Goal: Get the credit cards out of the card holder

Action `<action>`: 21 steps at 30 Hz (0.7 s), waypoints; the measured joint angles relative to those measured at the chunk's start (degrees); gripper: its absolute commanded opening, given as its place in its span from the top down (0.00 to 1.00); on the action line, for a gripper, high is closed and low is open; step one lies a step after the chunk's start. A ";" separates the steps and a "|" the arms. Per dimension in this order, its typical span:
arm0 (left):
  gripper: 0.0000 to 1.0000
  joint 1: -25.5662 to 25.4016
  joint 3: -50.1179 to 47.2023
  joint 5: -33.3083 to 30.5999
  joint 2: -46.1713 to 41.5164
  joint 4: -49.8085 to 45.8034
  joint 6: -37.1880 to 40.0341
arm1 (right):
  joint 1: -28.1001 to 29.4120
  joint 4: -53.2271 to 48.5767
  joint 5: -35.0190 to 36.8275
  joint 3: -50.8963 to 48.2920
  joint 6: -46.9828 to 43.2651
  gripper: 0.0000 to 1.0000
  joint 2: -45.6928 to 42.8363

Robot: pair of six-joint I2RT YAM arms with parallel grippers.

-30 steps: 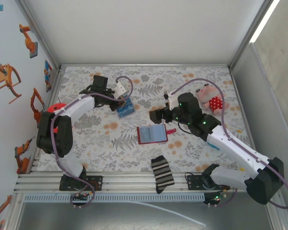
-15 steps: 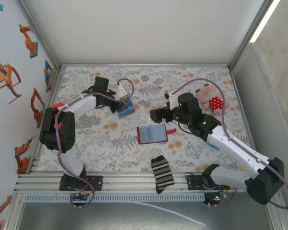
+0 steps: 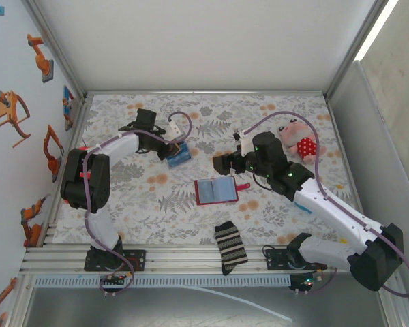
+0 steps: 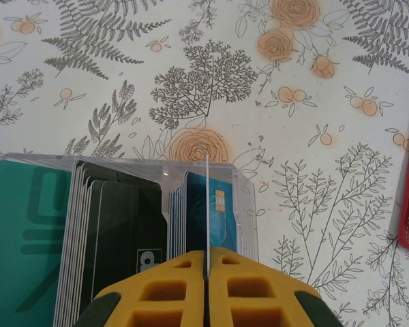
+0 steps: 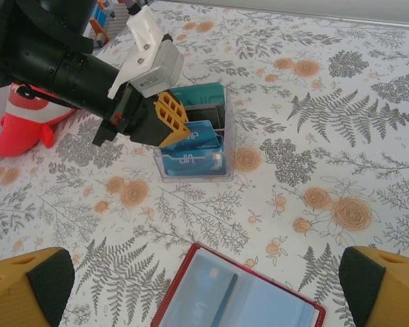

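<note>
L arm is shifting vs a sec ago: its elbow is swinging farther up the table along the left edge. Meanwhile the left gripper [image 4: 207, 262] is keeping over the clear box [image 5: 191, 176] in the table's far-left part, creeping a touch closer. It's pinching a blue card [image 5: 194, 139] by its top edge, w/ only the card's thickness between the fingers. The card is standing upright, lower part already inside the box, so it's prob being filed away & letting go looks like the next step. R arm isn't budging: the right gripper [image 5: 204, 285] is hovering spread wide just on the far side of the card holder [image 3: 216, 191], carrying nothing.

Containers: the box is holding upright rows of cards, teal at one end, black in the middle, blue where the held one is going in. The card holder is lying open & flat about mid-table, apart from both grippers. Its blue-grey pockets seem to be keeping at least one pocketed card [image 5: 215, 300]; can't tell how many.
</note>
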 measured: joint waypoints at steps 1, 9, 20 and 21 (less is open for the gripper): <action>0.84 0.00 0.11 0.02 0.13 -0.09 0.13 | 0.00 0.00 0.00 0.00 0.00 0.01 0.00; 0.77 0.00 0.42 0.04 0.33 -0.37 0.48 | 0.00 -0.48 -0.07 0.00 -0.02 0.02 0.66; 0.68 0.00 -0.37 0.74 -5.60 0.17 -0.46 | 0.00 -3.37 0.22 0.17 0.28 0.06 3.63; 0.65 0.00 -0.70 0.85 -6.73 0.35 -0.66 | 0.00 -3.65 0.46 0.20 0.42 0.06 3.85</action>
